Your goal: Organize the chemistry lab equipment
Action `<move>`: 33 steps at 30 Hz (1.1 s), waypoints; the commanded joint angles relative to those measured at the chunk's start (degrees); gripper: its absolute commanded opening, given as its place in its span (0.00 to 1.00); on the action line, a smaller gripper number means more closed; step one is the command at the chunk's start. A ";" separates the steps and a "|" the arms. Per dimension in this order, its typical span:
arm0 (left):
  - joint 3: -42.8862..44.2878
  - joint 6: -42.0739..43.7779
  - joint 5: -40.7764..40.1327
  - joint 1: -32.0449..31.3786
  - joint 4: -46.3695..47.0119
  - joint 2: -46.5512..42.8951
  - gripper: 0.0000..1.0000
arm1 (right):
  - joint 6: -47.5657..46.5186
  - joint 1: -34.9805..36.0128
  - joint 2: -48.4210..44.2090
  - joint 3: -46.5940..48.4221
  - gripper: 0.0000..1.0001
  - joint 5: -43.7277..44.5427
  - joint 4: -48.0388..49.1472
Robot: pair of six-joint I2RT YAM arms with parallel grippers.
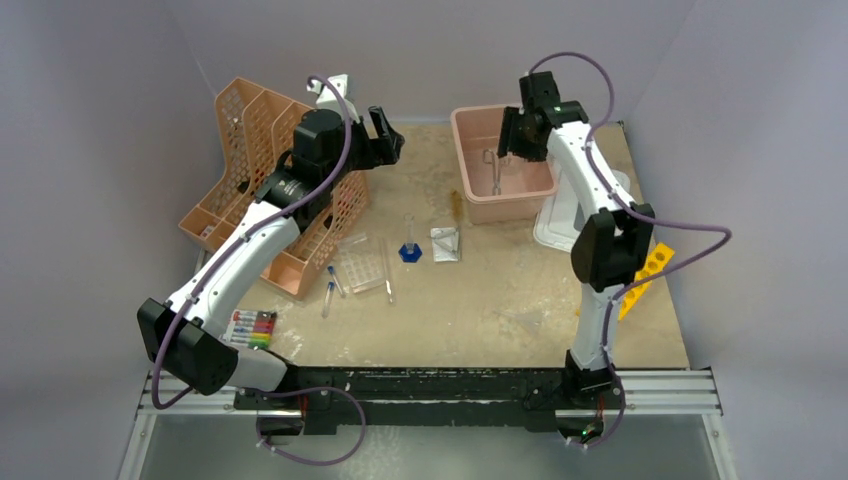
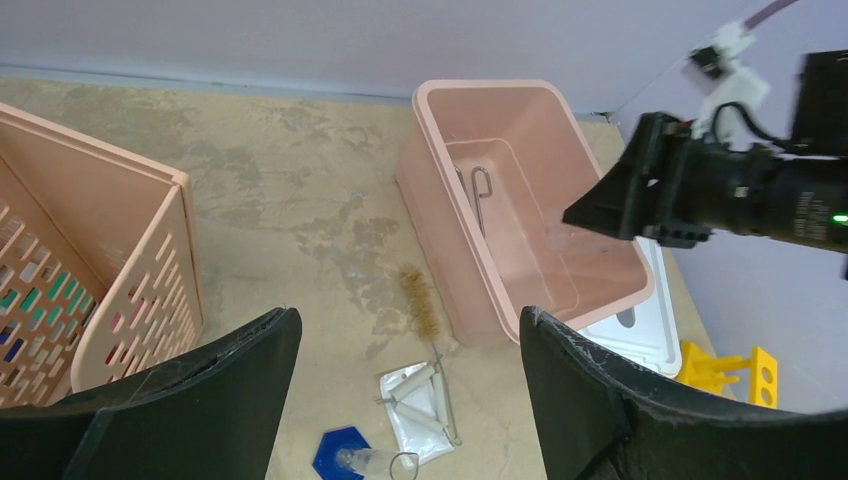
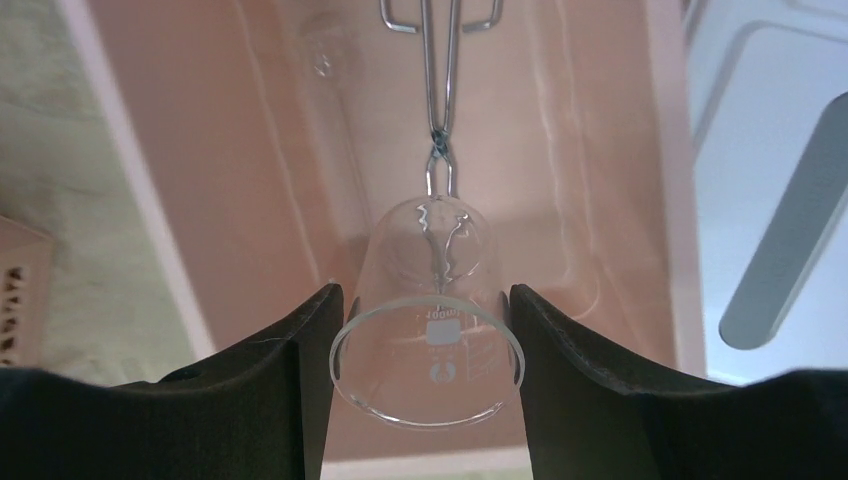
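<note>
Glass beaker (image 3: 430,370) is clamped by its sides in the right pincer (image 3: 425,305), mouth toward the wrist camera, and is held over the pink bin (image 3: 600,200). Metal forceps (image 3: 443,90) are seen lying on the bin floor beneath it. Left pincer (image 2: 408,320) is spread wide, nothing in it, raised above the bench (image 2: 300,200) beside the orange organiser (image 2: 120,260). Measuring cylinder with blue base (image 1: 409,248), tube rack (image 1: 362,268) and blue-capped tubes (image 1: 330,292) are noted mid-bench.
</note>
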 commanded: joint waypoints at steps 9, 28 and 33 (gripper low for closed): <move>1.97 1.33 -0.95 0.26 1.79 0.60 0.80 | -1.92 -2.18 11.70 7.05 0.47 -4.29 -9.10; 2.49 2.21 -1.91 0.26 0.96 2.41 0.80 | -2.98 -2.50 19.56 3.27 0.51 -0.10 -4.92; 2.48 1.99 -1.65 0.26 1.16 2.41 0.80 | -2.90 -2.54 18.90 4.71 0.60 0.46 -4.70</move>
